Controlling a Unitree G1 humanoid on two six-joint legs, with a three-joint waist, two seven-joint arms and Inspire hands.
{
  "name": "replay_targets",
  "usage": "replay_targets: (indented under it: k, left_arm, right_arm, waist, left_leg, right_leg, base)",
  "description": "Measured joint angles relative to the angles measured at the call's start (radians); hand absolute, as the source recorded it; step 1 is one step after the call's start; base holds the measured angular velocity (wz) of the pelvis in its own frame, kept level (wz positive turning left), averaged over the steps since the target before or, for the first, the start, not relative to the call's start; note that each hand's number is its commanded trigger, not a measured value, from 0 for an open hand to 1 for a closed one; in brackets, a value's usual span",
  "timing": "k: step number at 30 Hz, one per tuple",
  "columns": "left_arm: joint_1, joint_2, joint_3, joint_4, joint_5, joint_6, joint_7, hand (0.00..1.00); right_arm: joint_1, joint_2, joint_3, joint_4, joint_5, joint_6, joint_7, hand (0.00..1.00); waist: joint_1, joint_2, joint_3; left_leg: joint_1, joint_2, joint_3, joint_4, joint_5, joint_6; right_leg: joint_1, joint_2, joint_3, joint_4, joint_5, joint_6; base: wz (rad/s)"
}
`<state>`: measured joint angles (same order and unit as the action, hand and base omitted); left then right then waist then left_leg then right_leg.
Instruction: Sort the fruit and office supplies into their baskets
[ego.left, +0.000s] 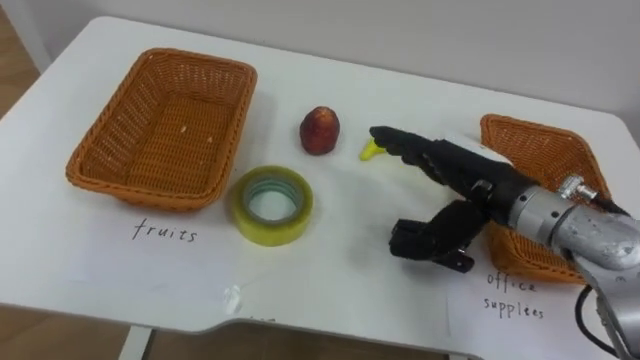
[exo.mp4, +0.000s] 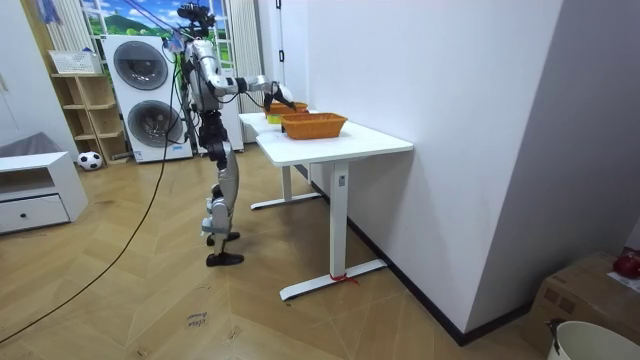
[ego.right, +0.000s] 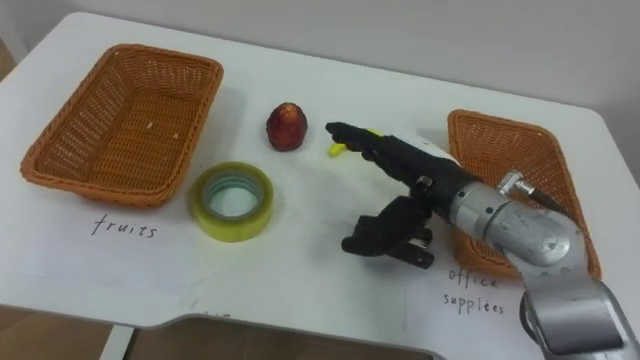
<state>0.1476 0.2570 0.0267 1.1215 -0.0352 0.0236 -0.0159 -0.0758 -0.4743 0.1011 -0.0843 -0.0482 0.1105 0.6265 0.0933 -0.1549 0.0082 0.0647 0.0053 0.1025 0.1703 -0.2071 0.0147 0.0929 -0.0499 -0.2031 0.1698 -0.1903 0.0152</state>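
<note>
A red fruit (ego.left: 320, 130) (ego.right: 287, 125) lies on the white table (ego.left: 350, 230) between two wicker baskets. A roll of yellow tape (ego.left: 272, 205) (ego.right: 232, 200) sits in front of it, near the fruits basket (ego.left: 160, 125) (ego.right: 120, 120). A small yellow object (ego.left: 370, 151) (ego.right: 338, 149) peeks out just behind my right fingertips. My right hand (ego.left: 445, 190) (ego.right: 410, 195) reaches out from the right over the table, fingers straight, thumb spread below, holding nothing. The office supplies basket (ego.left: 545, 165) (ego.right: 510, 160) lies behind my right forearm.
Paper labels lie before each basket, "fruits" (ego.left: 165, 233) and "office supplies" (ego.left: 515, 295). In the room view I stand at the long side of the table (exo.mp4: 340, 140), with washing machines (exo.mp4: 140, 95) behind me.
</note>
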Motion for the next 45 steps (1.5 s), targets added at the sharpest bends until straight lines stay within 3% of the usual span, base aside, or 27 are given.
replay_targets:
  k: [4, 18, 26, 38, 45]
  left_arm:
    - [-0.004, -0.001, -0.005, 0.0, 0.0, 0.0, 0.004, 0.0]
    - [-0.019, -0.005, -0.01, -0.003, -0.004, 0.02, 0.004, 0.0]
    - [-0.02, -0.012, -0.01, -0.003, -0.008, 0.034, 0.004, 0.0]
    - [-0.019, -0.009, -0.011, -0.002, -0.012, 0.042, 0.003, 0.0]
    - [-0.02, -0.009, -0.011, -0.002, -0.013, 0.042, 0.003, 0.0]
  right_arm:
    - [0.002, 0.0, 0.023, 0.042, -0.007, 0.011, 0.01, 0.0]
    - [0.002, 0.0, 0.03, 0.071, -0.229, 0.023, 0.014, 0.0]
    - [0.002, 0.0, 0.03, 0.061, -0.355, 0.068, 0.072, 0.0]
    - [0.002, 0.0, 0.029, 0.023, -0.404, 0.108, 0.111, 0.0]
    - [0.001, 0.001, 0.029, 0.022, -0.429, 0.11, 0.119, 0.0]
  waist:
    - [0.003, 0.001, 0.0036]
    - [0.02, 0.002, 0.0032]
    - [0.011, 0.009, -0.0008]
    - [-0.008, 0.009, -0.0008]
    - [-0.007, 0.008, -0.0001]
  left_leg:
    - [-0.003, 0.0, 0.0, 0.0, 0.0, 0.0]
    - [-0.003, 0.0, 0.0, -0.001, 0.0, 0.0]
    - [0.0, 0.0, -0.001, 0.0, 0.001, 0.0]
    - [0.0, -0.001, -0.001, -0.001, 0.001, 0.0]
    - [0.0, -0.001, -0.001, -0.002, 0.001, 0.0]
  right_leg:
    - [0.001, 0.0, 0.0, -0.001, 0.0, 0.0]
    - [-0.008, 0.001, 0.007, -0.002, 0.0, 0.0]
    - [-0.003, 0.001, 0.008, -0.001, 0.0, 0.0]
    - [-0.005, 0.001, 0.008, -0.001, 0.0, 0.0]
    - [-0.006, 0.001, 0.008, -0.001, 0.0, 0.0]
  base:
    - [0.0]
    - [0.0]
    - [0.0]
    - [0.0]
    - [0.0]
